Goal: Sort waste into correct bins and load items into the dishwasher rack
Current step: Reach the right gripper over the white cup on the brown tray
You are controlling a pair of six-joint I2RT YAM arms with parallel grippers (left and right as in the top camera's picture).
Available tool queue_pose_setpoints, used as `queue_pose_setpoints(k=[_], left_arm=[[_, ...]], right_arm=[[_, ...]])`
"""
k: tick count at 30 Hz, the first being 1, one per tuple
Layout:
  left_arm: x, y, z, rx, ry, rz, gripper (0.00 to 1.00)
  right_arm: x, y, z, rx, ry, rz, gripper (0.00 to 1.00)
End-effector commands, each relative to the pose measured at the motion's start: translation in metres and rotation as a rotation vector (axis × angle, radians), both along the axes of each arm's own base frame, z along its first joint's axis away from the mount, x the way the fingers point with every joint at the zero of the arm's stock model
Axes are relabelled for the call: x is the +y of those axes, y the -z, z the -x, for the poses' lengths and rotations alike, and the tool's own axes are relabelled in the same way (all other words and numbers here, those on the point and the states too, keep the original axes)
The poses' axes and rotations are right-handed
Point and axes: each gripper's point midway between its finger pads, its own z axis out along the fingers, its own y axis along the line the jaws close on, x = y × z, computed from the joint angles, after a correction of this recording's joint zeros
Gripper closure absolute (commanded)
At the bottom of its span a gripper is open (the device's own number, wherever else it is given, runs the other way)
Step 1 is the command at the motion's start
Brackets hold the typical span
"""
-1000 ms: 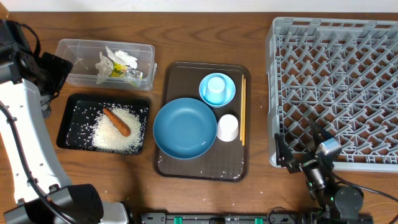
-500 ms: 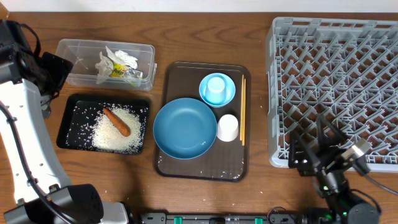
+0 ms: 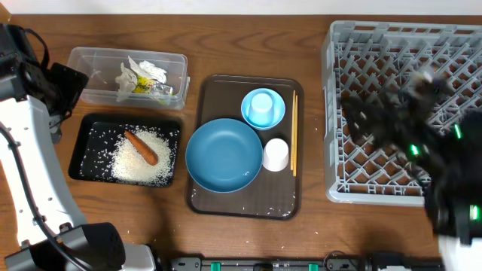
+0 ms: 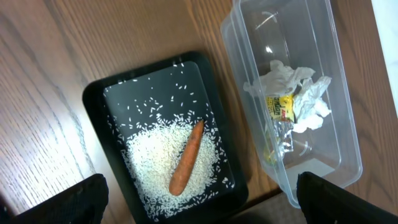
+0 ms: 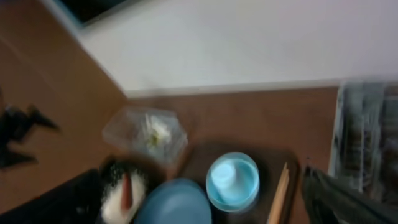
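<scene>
Rice [image 3: 143, 164] and an orange carrot [image 3: 141, 147] lie in the black tray [image 3: 81, 150]. Crumpled wrappers [image 3: 141, 79] lie in the clear tub [image 3: 126, 54]. The dark-blue bowl [image 3: 224, 154], the pale-blue bowl [image 3: 263, 109], the whitish cup [image 3: 276, 154] and the chopsticks [image 3: 294, 132] sit on the brown tray. The grey rack [image 3: 407, 45] stands at the right. My left gripper [image 4: 199, 208] is open above the black tray [image 4: 112, 93], over the carrot [image 4: 186, 158]. My right gripper [image 3: 369, 120] is a blur over the rack, open and empty, and its view shows the pale-blue bowl [image 5: 232, 180] below.
The dark-brown serving tray [image 3: 241, 205] lies mid-table between the bins and the rack. A small pale-blue cup stands inside the pale-blue bowl. Loose rice grains are scattered on the black tray and on the brown tray's front part.
My right arm has swung fast from the table's front edge up over the rack and is motion-blurred. The left arm and all objects have stayed put.
</scene>
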Motion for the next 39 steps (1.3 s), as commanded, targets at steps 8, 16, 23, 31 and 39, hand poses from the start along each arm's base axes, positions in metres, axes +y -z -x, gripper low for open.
queue_pose_setpoints(k=[8, 16, 23, 31, 39], left_arm=[[0.003, 0.001, 0.001, 0.006, -0.015, -0.004, 0.02], [0.003, 0.001, 0.001, 0.006, -0.015, -0.004, 0.02], [0.003, 0.001, 0.001, 0.006, -0.015, -0.004, 0.02], [0.003, 0.001, 0.001, 0.006, -0.015, -0.004, 0.02], [0.003, 0.001, 0.001, 0.006, -0.015, -0.004, 0.02]], right_arm=[[0.070, 0.060, -0.031, 0.266, -0.131, 0.467, 0.01], [0.137, 0.125, -0.019, 0.393, -0.334, 0.560, 0.01], [0.133, 0.193, -0.020, 0.685, -0.221, 0.584, 0.06], [0.125, 0.258, -0.006, 0.920, -0.196, 0.677, 0.02], [0.128, 0.286, 0.008, 1.005, -0.215, 0.739, 0.17]])
